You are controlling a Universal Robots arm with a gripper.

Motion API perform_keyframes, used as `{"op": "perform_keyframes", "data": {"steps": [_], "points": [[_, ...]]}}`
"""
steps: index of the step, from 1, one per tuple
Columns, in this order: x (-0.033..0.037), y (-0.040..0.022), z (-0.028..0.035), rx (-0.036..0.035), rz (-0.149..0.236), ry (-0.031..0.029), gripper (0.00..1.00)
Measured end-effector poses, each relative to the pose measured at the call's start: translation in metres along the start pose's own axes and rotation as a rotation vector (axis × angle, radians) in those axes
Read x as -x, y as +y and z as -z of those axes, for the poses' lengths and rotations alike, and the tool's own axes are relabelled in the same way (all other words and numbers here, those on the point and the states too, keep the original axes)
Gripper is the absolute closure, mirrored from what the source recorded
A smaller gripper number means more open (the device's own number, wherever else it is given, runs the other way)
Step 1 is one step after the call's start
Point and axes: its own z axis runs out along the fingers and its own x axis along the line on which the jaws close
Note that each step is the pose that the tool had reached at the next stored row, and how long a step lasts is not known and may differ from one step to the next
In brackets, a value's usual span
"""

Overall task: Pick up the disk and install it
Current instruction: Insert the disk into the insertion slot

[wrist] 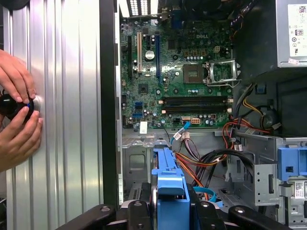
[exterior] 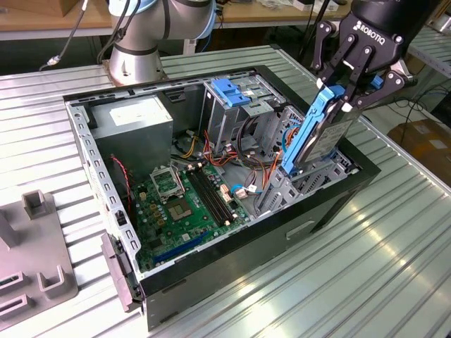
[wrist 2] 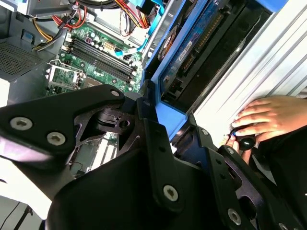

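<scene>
So the tool (exterior: 347, 95) is clamped on the top end of the disk (exterior: 318, 141), holding it tilted with its lower end poking down inside the open PC case (exterior: 232, 260) on the bench (exterior: 380, 267).

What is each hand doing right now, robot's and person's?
Robot hand: closed on the disk, above the open case.
Person's hands: around a small black knob on the table.
</scene>
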Motion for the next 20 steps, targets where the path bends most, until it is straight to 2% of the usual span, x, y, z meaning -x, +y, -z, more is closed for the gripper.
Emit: {"op": "perform_keyframes", "data": {"steps": [9,20], "points": [[0.0001,0.0000,-0.0024,0.0000,0.000,0.0000,0.63],[0.0000,-0.0002,-0.0139,0.0000,0.000,0.0000,0.63]]}}
